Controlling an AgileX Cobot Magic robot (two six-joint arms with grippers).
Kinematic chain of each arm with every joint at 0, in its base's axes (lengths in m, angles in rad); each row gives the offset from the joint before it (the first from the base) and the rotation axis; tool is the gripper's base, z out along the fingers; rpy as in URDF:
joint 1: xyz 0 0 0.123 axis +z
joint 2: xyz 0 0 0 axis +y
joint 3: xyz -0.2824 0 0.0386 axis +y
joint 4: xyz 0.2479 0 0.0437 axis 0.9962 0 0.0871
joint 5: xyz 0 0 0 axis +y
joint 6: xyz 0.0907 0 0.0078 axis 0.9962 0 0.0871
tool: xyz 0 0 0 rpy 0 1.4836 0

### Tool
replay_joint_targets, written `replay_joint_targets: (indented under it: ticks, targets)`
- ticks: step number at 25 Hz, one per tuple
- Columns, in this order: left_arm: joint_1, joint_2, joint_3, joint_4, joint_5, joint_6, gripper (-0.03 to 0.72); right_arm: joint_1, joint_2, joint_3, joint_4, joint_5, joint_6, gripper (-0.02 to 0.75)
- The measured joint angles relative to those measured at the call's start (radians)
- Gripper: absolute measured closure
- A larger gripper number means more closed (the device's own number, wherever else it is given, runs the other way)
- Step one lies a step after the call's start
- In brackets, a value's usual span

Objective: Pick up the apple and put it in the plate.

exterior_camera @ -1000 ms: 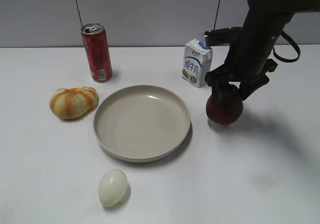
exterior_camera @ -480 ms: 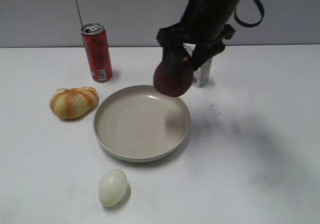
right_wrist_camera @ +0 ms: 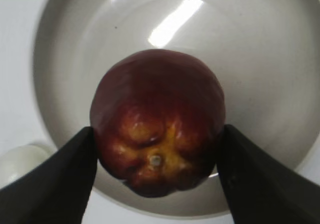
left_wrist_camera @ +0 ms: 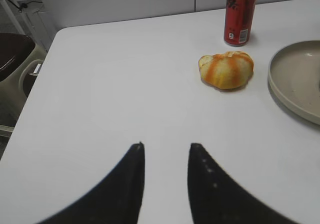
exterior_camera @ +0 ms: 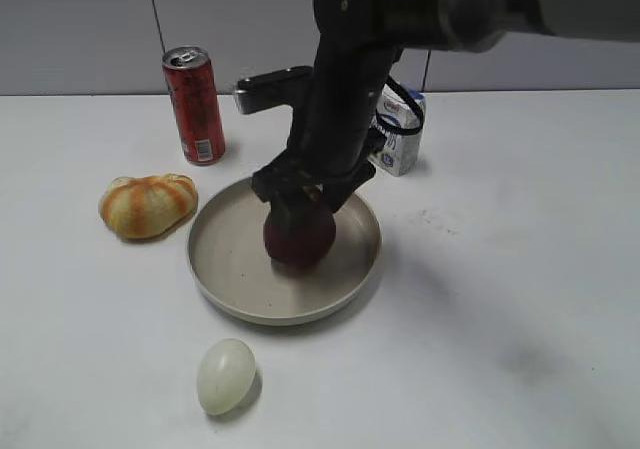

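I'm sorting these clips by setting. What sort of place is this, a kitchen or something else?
Probably a lab or office test bench, not a kitchen: a bare white table against plain grey wall panels, with food props like a soda can and milk carton set around a plate.

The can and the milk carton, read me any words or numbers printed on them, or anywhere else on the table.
Red can: white marks near the base and dark characters in the left wrist view, too small and blurred to read.
Milk carton: partly hidden behind the arm; blue print, unreadable.
Plate, apple, bun, egg: no text.
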Motion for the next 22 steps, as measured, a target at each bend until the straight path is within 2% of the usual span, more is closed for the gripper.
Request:
replay_joint_targets:
  ticks: [2,5,9,15,18,22]
  targets:
    - [0.0,0.0,0.0,0.0,0.0,0.0,0.452,0.0,0.013,0.0,-0.01,-0.003,0.007,0.153]
    - [0.0,0.0,0.0,0.0,0.0,0.0,0.452,0.0,0.013,-0.002,0.0,-0.008,0.01,0.078]
    - [0.0,0.0,0.0,0.0,0.0,0.0,0.452,0.001,-0.019,-0.007,0.007,0.033,0.011,0.057]
    - [0.0,0.0,0.0,0.0,0.0,0.0,0.452,-0.01,-0.195,-0.04,-0.18,0.129,0.111,0.057]
    - [0.0,0.0,0.0,0.0,0.0,0.0,0.452,-0.05,-0.302,-0.04,-0.192,0.187,0.149,0.058]
    - [0.0,0.0,0.0,0.0,0.0,0.0,0.452,-0.166,-0.456,0.052,-0.19,0.2,0.171,0.059]
